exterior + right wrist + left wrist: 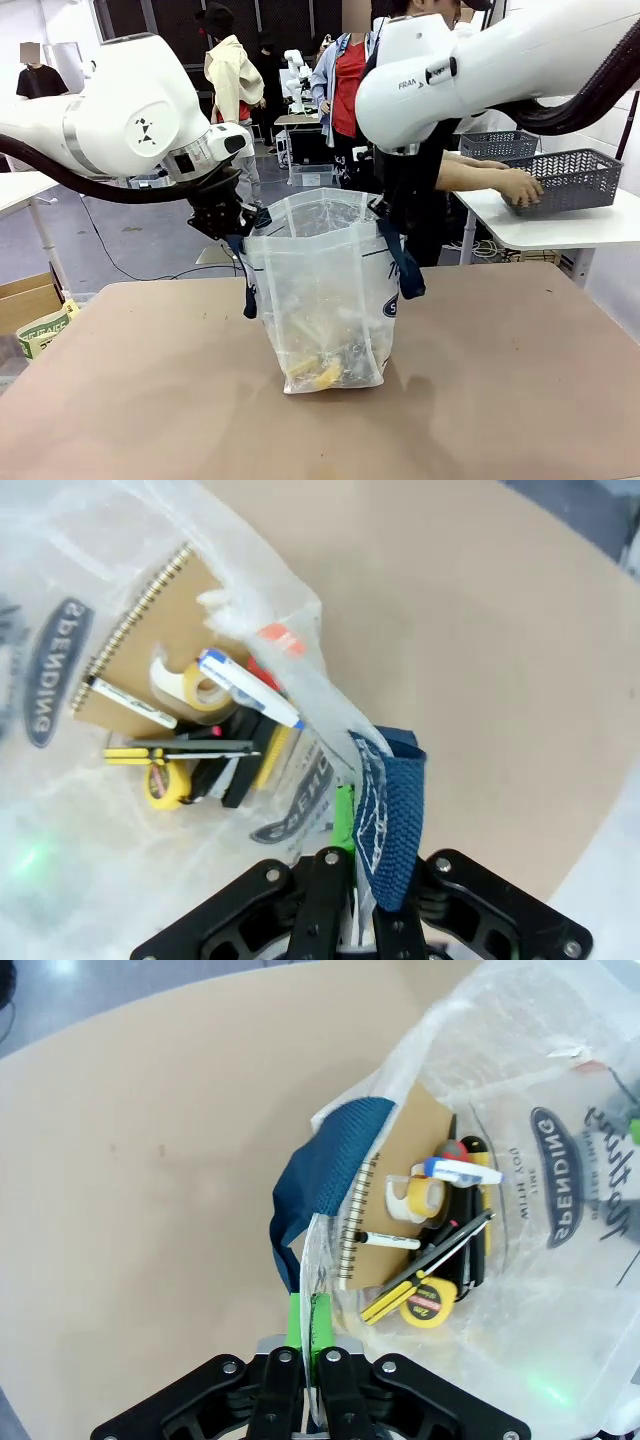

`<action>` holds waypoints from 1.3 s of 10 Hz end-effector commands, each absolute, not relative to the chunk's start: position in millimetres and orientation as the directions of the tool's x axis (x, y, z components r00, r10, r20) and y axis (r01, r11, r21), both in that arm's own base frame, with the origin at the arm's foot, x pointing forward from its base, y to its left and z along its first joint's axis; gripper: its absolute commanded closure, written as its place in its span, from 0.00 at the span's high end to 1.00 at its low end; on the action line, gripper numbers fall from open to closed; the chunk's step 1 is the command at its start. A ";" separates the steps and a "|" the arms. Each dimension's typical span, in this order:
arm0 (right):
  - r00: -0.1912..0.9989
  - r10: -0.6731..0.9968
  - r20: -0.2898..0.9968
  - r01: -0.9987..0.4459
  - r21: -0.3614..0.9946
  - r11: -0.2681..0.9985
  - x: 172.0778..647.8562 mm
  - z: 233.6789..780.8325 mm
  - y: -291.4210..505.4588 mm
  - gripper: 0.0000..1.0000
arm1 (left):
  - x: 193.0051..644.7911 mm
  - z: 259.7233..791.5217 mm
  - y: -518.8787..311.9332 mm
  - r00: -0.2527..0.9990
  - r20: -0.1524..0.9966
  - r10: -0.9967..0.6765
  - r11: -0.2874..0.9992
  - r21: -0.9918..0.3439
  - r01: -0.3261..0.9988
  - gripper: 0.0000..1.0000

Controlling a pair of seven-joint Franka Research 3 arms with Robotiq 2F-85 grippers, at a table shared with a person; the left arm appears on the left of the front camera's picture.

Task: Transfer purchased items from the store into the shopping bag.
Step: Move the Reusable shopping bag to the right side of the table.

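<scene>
Left gripper and right gripper pinch the shopping bag open; spiral notebook and tape measure are inside.

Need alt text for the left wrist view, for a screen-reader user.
The left gripper is shut on the rim of the translucent shopping bag beside its navy handle, tan table behind. Inside the bag lie a spiral notebook, a tape roll, a yellow tape measure and a black marker.

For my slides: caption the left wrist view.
Left fingers pinch the shopping bag by its rim; notebook, tape roll, tape measure inside.
</scene>
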State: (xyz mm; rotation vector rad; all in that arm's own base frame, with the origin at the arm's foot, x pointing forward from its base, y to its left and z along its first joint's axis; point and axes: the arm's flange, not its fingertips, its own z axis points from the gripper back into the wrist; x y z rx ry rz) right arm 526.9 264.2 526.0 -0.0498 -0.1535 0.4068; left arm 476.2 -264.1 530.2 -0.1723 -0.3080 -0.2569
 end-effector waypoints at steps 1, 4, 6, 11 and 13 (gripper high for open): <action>0.948 0.301 0.103 -0.296 -0.057 0.953 539.9 535.9 291.4 0.00 | 485.4 537.0 -278.4 0.907 0.334 -0.257 0.927 -0.179 0.329 0.00; 0.953 0.275 0.126 -0.272 -0.046 0.961 551.4 536.6 310.2 0.00 | 488.1 542.2 -293.6 0.903 0.348 -0.250 0.916 -0.217 0.338 0.00; 0.953 0.263 0.150 -0.265 -0.011 0.964 554.9 531.3 320.7 0.00 | 489.1 546.2 -299.5 0.899 0.381 -0.218 0.907 -0.260 0.330 0.00; 0.945 0.296 0.139 -0.297 -0.013 0.955 553.3 528.0 327.0 0.00 | 486.6 544.8 -303.2 0.905 0.365 -0.217 0.918 -0.239 0.316 0.00; 0.951 0.276 0.137 -0.280 0.006 0.960 555.6 529.0 323.4 0.00 | 486.2 543.0 -304.0 0.905 0.362 -0.223 0.917 -0.237 0.321 0.00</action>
